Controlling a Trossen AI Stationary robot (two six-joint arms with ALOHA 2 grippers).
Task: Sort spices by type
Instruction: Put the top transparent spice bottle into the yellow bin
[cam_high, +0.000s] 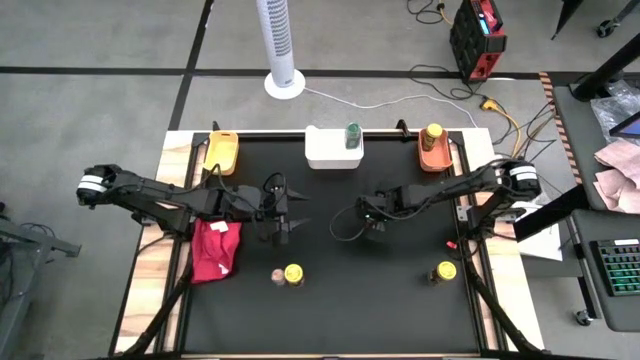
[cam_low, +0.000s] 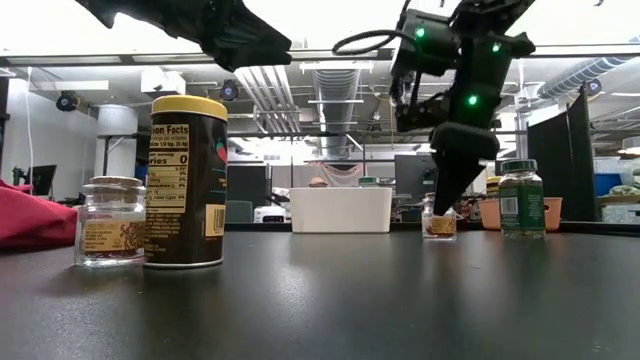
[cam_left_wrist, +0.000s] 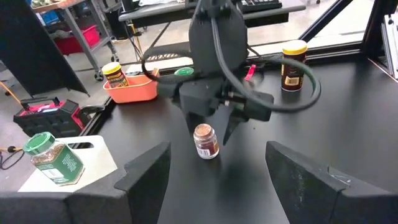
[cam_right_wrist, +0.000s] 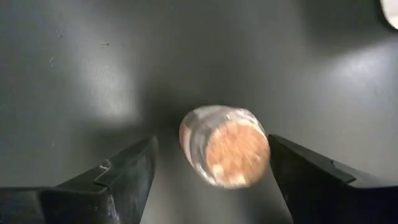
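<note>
The yellow-lidded dark jar, standing just beside the small glass jar, is showing part of a nutrition panel reading "ion Facts" and a "0"; smaller print is staying illegible.

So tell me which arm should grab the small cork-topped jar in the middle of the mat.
Right. The right hand already hangs over the cork-topped jar, fingers open on either side. The left hand is open but off to one side.

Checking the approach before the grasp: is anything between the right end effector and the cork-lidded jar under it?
Nothing visible. The right end effector hangs open above the cork-lidded jar, bare black mat around it.
</note>
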